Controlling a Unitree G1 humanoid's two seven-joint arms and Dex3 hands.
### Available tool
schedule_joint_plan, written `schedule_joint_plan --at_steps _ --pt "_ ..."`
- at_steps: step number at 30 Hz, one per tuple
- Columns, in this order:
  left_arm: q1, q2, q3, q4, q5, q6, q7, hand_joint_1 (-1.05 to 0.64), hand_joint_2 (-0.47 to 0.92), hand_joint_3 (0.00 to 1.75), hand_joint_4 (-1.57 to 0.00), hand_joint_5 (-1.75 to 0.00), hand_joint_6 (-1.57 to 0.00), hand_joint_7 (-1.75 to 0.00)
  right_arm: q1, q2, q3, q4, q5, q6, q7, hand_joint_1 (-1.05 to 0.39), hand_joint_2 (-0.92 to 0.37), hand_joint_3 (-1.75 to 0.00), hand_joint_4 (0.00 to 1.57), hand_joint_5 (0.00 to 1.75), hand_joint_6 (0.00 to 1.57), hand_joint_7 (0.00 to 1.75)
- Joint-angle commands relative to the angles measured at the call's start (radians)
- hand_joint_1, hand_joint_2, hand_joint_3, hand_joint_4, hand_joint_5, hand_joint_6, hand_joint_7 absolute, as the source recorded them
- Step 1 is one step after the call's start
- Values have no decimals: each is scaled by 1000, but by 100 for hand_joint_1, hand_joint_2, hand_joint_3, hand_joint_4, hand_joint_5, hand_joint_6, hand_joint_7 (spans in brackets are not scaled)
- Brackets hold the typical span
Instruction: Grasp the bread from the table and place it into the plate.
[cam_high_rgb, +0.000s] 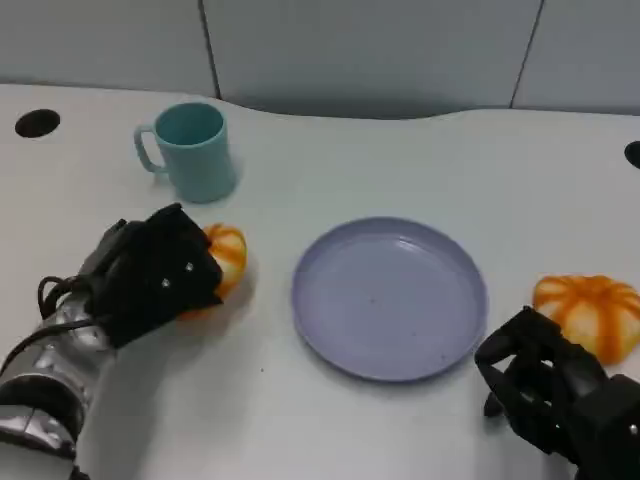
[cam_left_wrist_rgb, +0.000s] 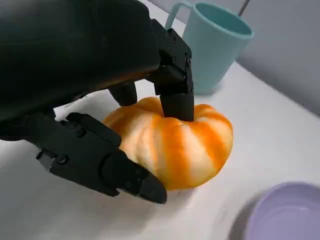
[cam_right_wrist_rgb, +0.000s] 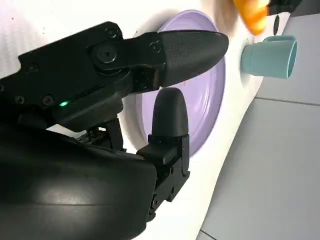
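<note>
My left hand wraps an orange-and-cream striped bread roll on the white table, to my left of the lavender plate — the plate lies to the hand's right, near but not touching the roll, so the carry I judge to come runs sideways toward the middle of the table. In the left wrist view, one finger presses the crown of the roll while the thumb lies along its near side; the roll sits between them, apparently resting on the table. It is round and domed, pumpkin-ribbed with glossy orange bands over pale crumb, with no clear long axis. A teal mug stands just beyond the roll, close enough to mind when lifting. My right hand rests at the plate's other side, fingers nearly closed and holding nothing, beside a second striped roll — the left hand is the one already on bread.
</note>
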Motion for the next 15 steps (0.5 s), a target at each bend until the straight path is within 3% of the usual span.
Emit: schedule_joint_plan --at_steps 1,6,10,15 --pt "18 15 85 -51 -111 -52 -108 -12 87 10 -85 -175 -63 -175 -7 -5 -6 11 10 -3 -1 -28 -92 -37 61 175 38 175" --pt "33 -6 160 -191 -242 -69 -257 -10 88 10 -83 -175 -58 -175 -13 2 -1 9 0 7 -13 -27 -92 -37 60 175 37 175" --pt "31 -22 128 -296 -235 -124 -302 -12 88 10 -83 -175 -59 -175 -21 4 2 16 -10 10 -22 -28 -92 -37 61 175 38 175" --pt "-8 -52 91 -307 -213 -132 -323 -10 87 10 -85 -175 -65 -175 -30 5 2 30 -11 6 -22 -28 -92 -36 60 175 38 175"
